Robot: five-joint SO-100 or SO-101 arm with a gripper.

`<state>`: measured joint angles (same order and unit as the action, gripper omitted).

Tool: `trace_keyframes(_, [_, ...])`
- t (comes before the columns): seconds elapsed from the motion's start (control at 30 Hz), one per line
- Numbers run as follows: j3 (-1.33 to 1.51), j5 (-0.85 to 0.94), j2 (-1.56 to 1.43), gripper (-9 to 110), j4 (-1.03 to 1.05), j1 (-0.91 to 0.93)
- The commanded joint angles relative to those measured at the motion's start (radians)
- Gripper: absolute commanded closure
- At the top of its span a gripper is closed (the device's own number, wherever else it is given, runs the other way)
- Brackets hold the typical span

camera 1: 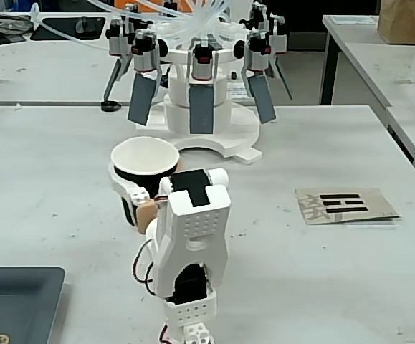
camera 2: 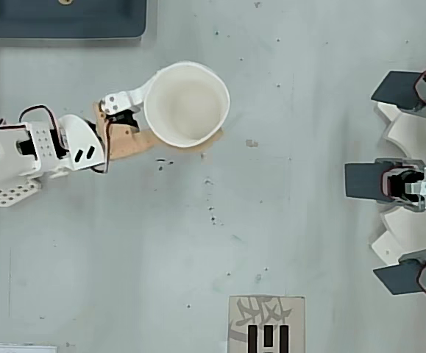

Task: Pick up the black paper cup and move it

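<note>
The black paper cup (camera 1: 131,174) stands upright left of the table's middle, white inside facing up; the overhead view shows its open mouth (camera 2: 187,103). My gripper (camera 1: 140,190) reaches to it from the near side in the fixed view, from the left in the overhead view (camera 2: 183,110). A white curved finger (camera 2: 128,96) hugs one side of the cup. The tan finger (camera 2: 132,141) lies along the other side, its tip showing past the cup's base. Both fingers touch the wall, so the gripper is shut on the cup.
A white fixture with several dark grey paddles (camera 1: 202,109) stands just behind the cup, at the right edge overhead (camera 2: 402,181). A card with black bars (camera 1: 345,204) lies to the right. A dark tray (camera 1: 13,301) sits at the near left corner.
</note>
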<state>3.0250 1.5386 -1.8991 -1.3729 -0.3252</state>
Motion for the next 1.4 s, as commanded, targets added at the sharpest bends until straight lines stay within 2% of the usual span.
trace_keyframes(0.0, [-0.009,0.006,-0.04,87,0.014,0.04])
trace_keyframes(0.5, [-0.074,-0.02,0.026,85,0.072,0.198])
trace_keyframes(1.37, [-0.586,-0.028,0.239,85,0.365,0.291])
